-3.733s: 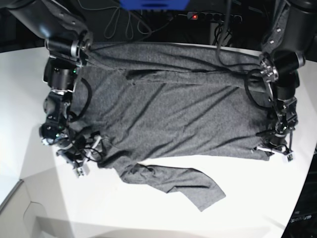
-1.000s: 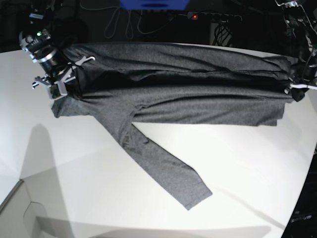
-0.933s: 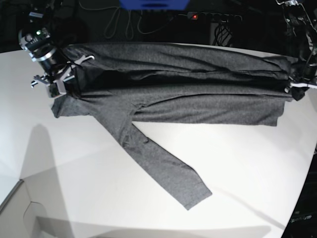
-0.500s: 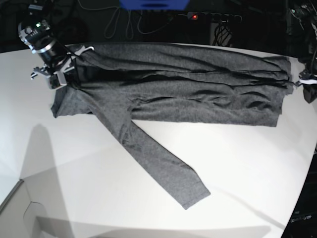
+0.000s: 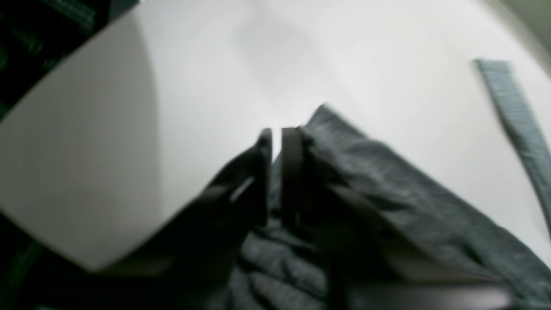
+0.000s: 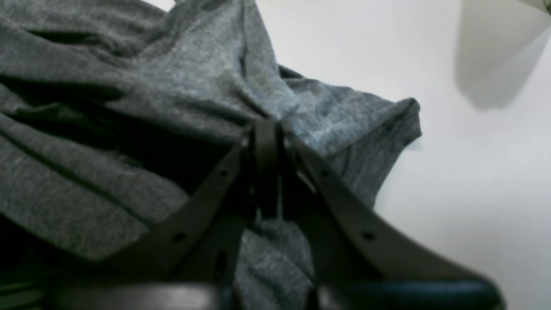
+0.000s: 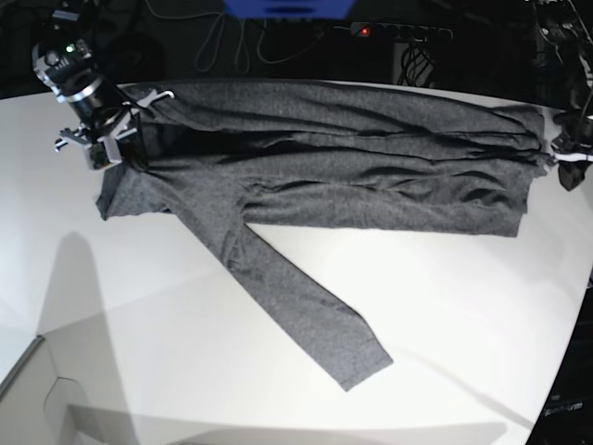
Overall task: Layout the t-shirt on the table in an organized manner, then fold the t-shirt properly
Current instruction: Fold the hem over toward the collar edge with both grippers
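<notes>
Right gripper (image 6: 267,129) jaws clamped on the t-shirt (image 7: 324,167), fabric bunched around them. Left gripper (image 5: 277,131) jaws slightly apart, cloth edge just beside one jaw.

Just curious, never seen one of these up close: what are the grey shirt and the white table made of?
The t-shirt looks like soft heathered knit, probably cotton blend: speckled grey, draping in loose folds. The table seems a smooth matte white board, perhaps laminate: even, with soft shadows and no glare.
</notes>
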